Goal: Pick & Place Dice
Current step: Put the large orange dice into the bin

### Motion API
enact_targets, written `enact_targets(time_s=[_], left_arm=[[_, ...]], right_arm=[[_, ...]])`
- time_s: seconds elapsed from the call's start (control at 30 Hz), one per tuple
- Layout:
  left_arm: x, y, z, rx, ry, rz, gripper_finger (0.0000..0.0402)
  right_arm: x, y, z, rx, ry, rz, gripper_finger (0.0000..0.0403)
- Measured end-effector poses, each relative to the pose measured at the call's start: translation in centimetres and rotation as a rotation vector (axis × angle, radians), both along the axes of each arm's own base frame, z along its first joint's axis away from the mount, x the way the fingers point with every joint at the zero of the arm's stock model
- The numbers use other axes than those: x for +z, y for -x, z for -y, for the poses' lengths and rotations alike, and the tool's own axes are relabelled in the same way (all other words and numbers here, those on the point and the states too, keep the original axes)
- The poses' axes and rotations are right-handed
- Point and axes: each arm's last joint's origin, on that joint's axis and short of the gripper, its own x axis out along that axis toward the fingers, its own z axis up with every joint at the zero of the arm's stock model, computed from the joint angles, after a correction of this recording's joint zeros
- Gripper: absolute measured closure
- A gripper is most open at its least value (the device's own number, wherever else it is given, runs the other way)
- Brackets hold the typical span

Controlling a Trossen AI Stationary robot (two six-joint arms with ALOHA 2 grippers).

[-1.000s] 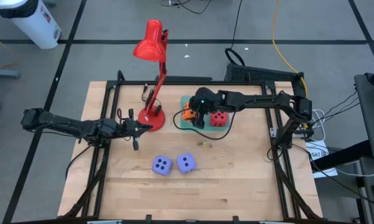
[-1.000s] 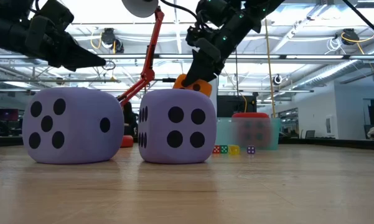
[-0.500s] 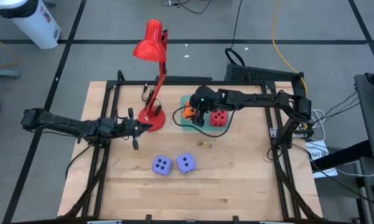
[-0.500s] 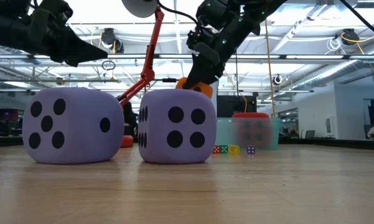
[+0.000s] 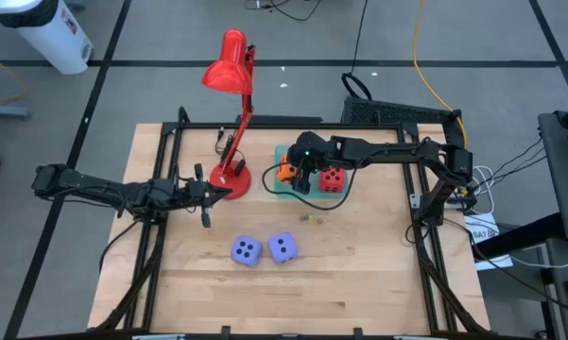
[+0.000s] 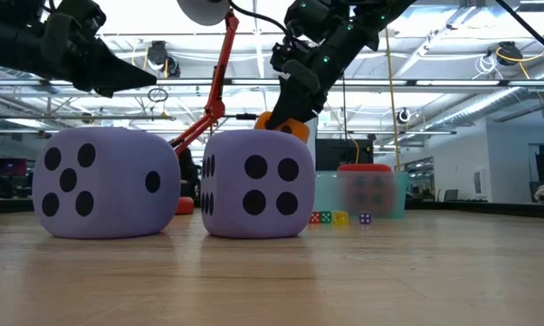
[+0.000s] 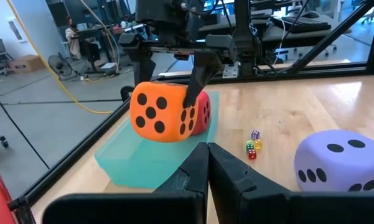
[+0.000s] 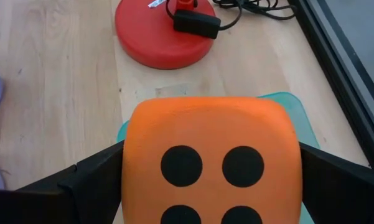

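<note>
From above, your right hand grips the orange die over the left end of the teal tray, beside the red die in it. Both lavender dice sit near the surface's middle. Your left hand waits by the lamp.

At surface level, the lavender dice stand side by side; the orange die hangs behind them, held.

Your left wrist camera shows the left hand's fingers closed together, and the orange die lifted over the tray.

Your right wrist camera shows the orange die clamped between both fingers.
</note>
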Motion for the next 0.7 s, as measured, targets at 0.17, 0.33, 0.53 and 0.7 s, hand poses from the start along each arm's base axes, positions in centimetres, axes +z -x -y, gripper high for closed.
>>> enact_targets(time_s=[0.17,0.33,0.53,0.7], left_arm=[[0.0,0.0,0.0,-0.003,-0.011,-0.002,0.0385],[0.0,0.0,0.0,-0.002,0.005,0.002,0.0385],[0.0,0.0,0.0,-0.001,0.015,0.005,0.0385],[-0.1,0.0,0.0,0.005,0.074,0.010,0.0385]], right_arm=[[-0.1,0.1,0.0,0.078,0.070,-0.041,0.0008],[-1.0,0.5,0.0,0.126,0.139,-0.107,0.0008],[-1.6,0.6,0.0,0.125,0.142,-0.096,0.0008],[-1.4,0.7,-0.1,0.068,0.085,-0.072,0.0007]])
